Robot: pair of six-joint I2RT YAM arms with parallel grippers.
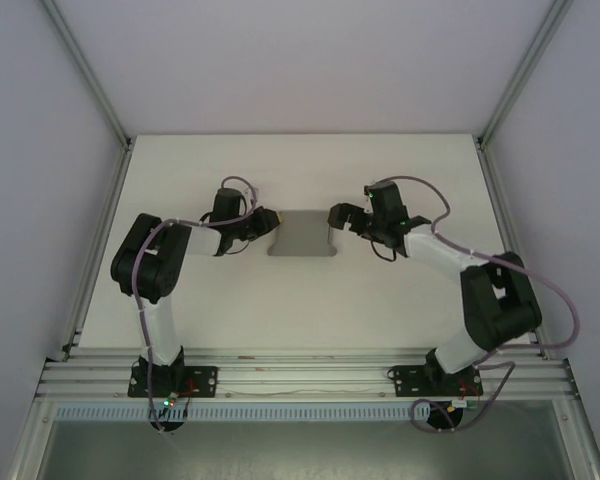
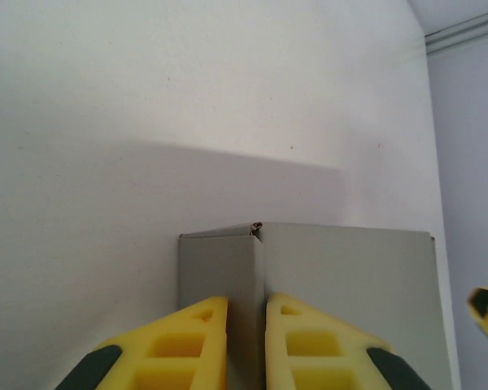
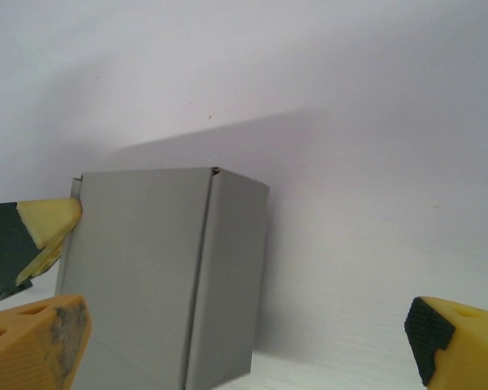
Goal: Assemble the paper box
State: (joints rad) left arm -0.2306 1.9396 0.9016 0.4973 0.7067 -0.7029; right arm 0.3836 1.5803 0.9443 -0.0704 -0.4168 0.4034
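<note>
Near the middle of the table [image 1: 280, 300], a little toward 12 o'clock from the arm bases: paper box [image 1: 303, 235], standing as a low grey rectangular block rather than a flat sheet. At its 9 o'clock end, left gripper [image 2: 246, 305], yellow fingers [image 2: 187, 345] drawn nearly together with a thin strip of grey card between them, apparently nipping the end wall right beside a vertical corner seam [image 2: 260, 244]. At its 3 o'clock end, right gripper [image 3: 244, 313], spread wide, one finger to either side of a box corner, touching nothing as far as can be told.

Judged very light and thin-walled: easily slid across the smooth table by a nudge, easily dented or bowed by a hard squeeze on a broad face. Stiffest along folds and corners, floppy at free flap edges. Probably slightly slick, so likely to slip from a shallow pinch.

Best taken by a wall edge close to a corner, as at 9 o'clock, or clasped across the short width with gentle pressure just above the base. Worth watching: a small gap at the top of the seam in the left wrist view, perhaps a tab not fully seated. Hard to tell whether locked.
</note>
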